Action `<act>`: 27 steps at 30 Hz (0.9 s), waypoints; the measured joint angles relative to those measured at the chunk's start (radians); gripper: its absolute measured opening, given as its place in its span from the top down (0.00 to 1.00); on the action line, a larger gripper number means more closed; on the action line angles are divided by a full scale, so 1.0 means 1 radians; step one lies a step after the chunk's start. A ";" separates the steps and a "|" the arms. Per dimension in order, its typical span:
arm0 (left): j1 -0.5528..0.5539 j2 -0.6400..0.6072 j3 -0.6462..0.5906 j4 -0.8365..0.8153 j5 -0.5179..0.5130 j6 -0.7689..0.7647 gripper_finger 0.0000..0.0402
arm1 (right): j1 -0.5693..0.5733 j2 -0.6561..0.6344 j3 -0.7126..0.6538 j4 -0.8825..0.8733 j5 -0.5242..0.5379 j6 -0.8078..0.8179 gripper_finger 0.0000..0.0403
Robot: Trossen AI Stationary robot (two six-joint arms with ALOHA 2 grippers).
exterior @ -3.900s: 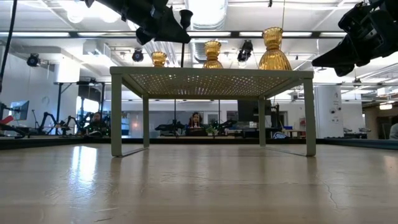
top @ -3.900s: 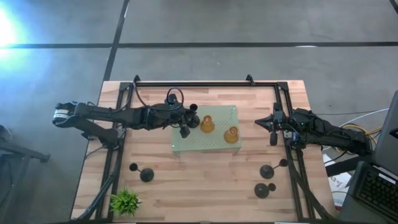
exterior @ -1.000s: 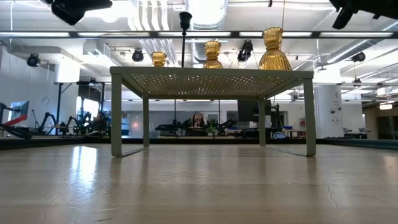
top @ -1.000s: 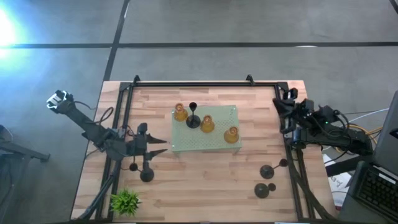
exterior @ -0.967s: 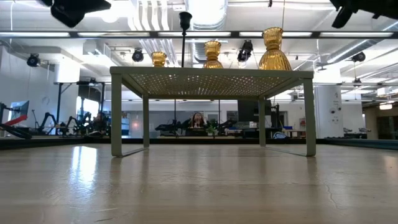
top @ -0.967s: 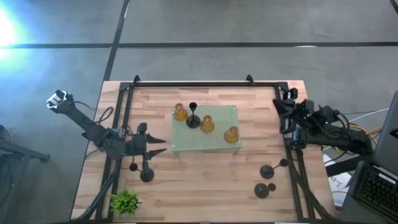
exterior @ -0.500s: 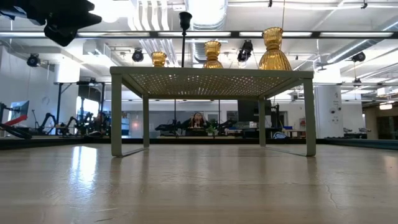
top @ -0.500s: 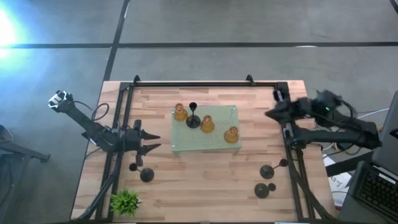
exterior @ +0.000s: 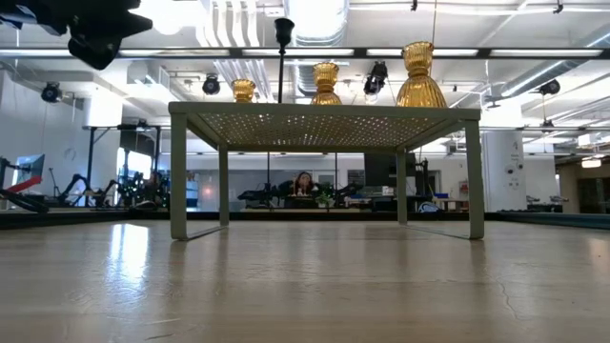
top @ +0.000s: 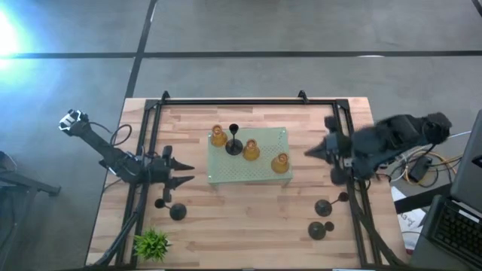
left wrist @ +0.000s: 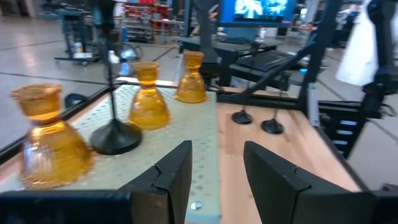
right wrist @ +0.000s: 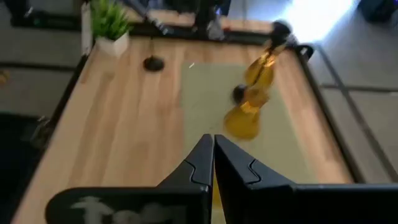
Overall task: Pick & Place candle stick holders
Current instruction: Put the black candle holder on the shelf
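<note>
Three amber candle stick holders and one black holder stand upright on a pale green perforated stand in the middle of the table. Three more black holders stand on the wood: one near left and two near right. My left gripper hovers open, left of the stand, pointing at it; in its wrist view the fingers frame nothing. My right gripper hangs shut, right of the stand, with its tips aimed at the amber holders.
A small green plant sits at the table's near left corner. A black frame rail runs along the far edge and down both sides. Bare wood lies between the stand and the near edge.
My right gripper has risen, and stays close beside the stand's right side, still shut. My left gripper has moved away from the stand toward the table's left and opened partway. The holders have not moved.
</note>
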 joint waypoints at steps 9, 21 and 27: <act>0.000 0.014 0.021 0.096 0.119 0.101 0.63 | 0.372 0.148 0.171 -0.269 0.146 0.506 0.98; 0.001 0.104 0.058 0.224 0.200 0.249 0.63 | 0.620 0.355 0.282 -0.346 0.113 0.775 0.98; 0.002 0.102 0.065 0.223 0.195 0.282 0.63 | 0.726 0.455 0.349 -0.539 0.116 1.077 0.98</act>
